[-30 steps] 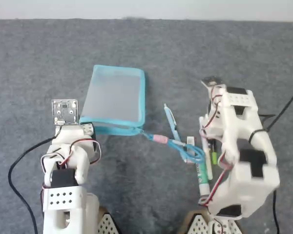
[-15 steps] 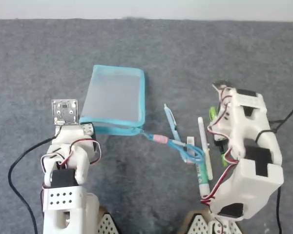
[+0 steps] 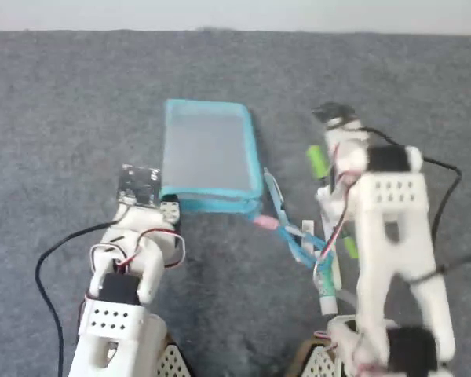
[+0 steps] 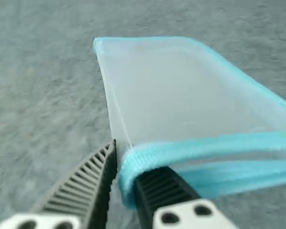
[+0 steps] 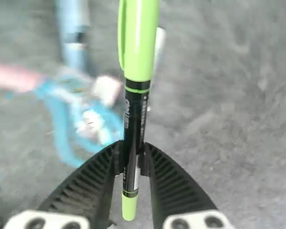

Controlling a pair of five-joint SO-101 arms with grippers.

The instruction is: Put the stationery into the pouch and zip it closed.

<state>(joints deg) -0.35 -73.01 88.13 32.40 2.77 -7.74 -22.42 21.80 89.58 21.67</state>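
Note:
The translucent pouch with a light-blue zip edge lies on the grey carpet, its mouth toward the arms. My left gripper is shut on the pouch's near corner; in the left wrist view the fingers pinch the blue edge of the pouch. My right gripper is shut on a green pen, holding it above the carpet. From above, the green pen sits to the right of the pouch, in the right gripper.
More stationery lies between the arms: a blue pen, a pink piece, a tangle of blue items and a white marker. Open carpet stretches left of and behind the pouch.
The left arm and the pouch have shifted to the right and a little farther back. The right arm has lifted the green pen off the carpet and swung it toward the pouch.

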